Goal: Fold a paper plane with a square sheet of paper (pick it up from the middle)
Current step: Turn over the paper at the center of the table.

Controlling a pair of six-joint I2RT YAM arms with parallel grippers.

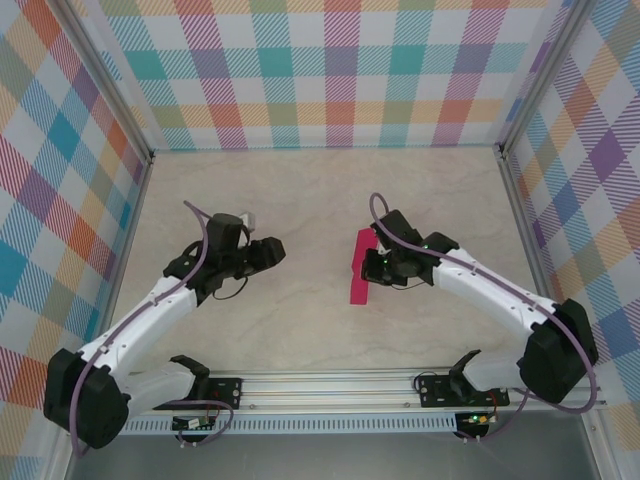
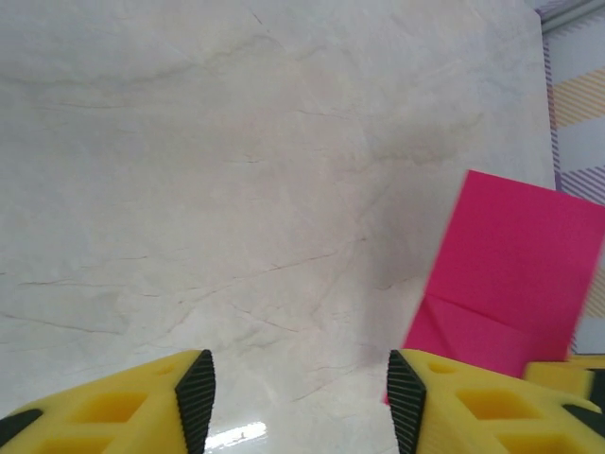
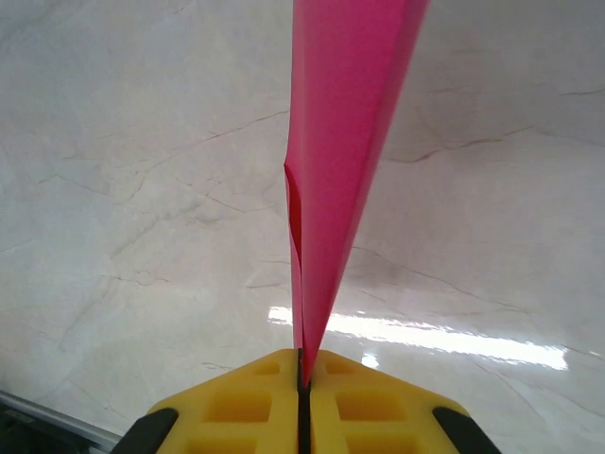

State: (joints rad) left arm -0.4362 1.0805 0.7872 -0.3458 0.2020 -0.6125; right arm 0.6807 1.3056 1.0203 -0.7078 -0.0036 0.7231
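Note:
The magenta-pink sheet of paper (image 1: 361, 268) is folded double and is held up in the air a little right of the table's middle. My right gripper (image 1: 373, 266) is shut on it. In the right wrist view the two layers of paper (image 3: 345, 142) rise from between the closed yellow fingers of that gripper (image 3: 304, 364). My left gripper (image 1: 278, 252) is open to the left of the paper, apart from it. Its wrist view has bare table between its black pads, the gripper (image 2: 301, 402) holds nothing, and the paper (image 2: 515, 274) is at the right, a rectangle with a crease across it.
The marble-patterned table (image 1: 300, 190) is boxed in by plaid walls (image 1: 330, 70) at the back and on both sides. An aluminium rail (image 1: 330, 385) with the arm bases runs along the near edge. Bare tabletop lies behind and between the arms.

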